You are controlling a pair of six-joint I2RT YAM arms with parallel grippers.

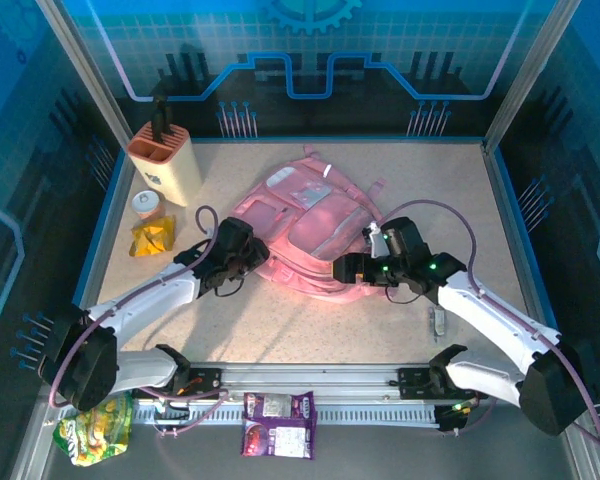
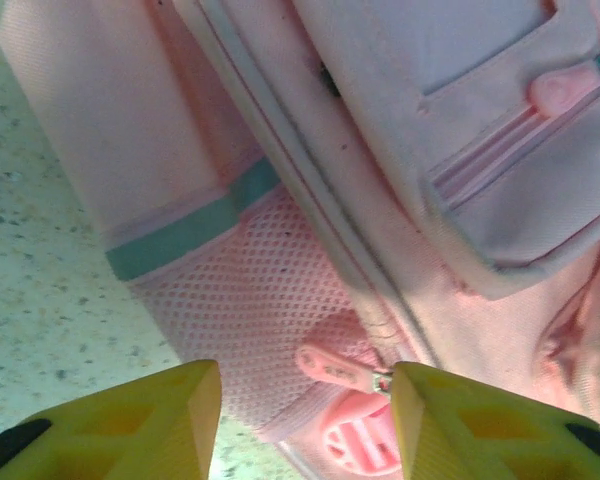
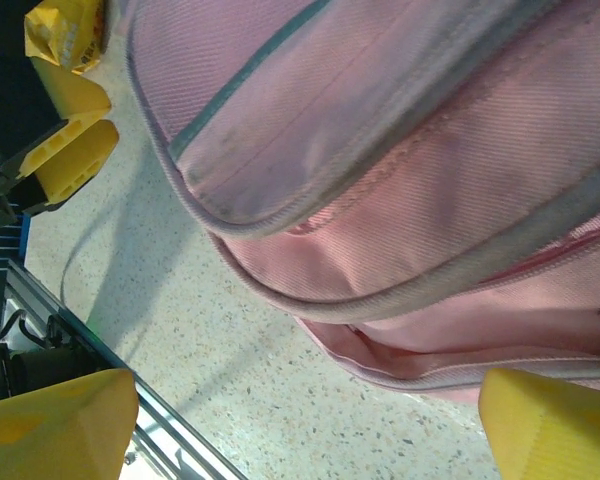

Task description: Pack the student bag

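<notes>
The student bag is a large pink backpack lying flat in the middle of the table. My left gripper sits at its left side, over the mesh side pocket. Its yellow fingers stand apart, and a pink zip pull lies loose between them, close to the right finger. My right gripper is at the bag's near edge, open wide, with bare table between its fingertips. The bag's piped seam and a slightly gaping zip opening lie just above that gap.
A cream and orange holder, a small cup and a yellow packet stand at the far left. A green packet and a purple packet lie by the front rail. A small metal piece lies right of centre.
</notes>
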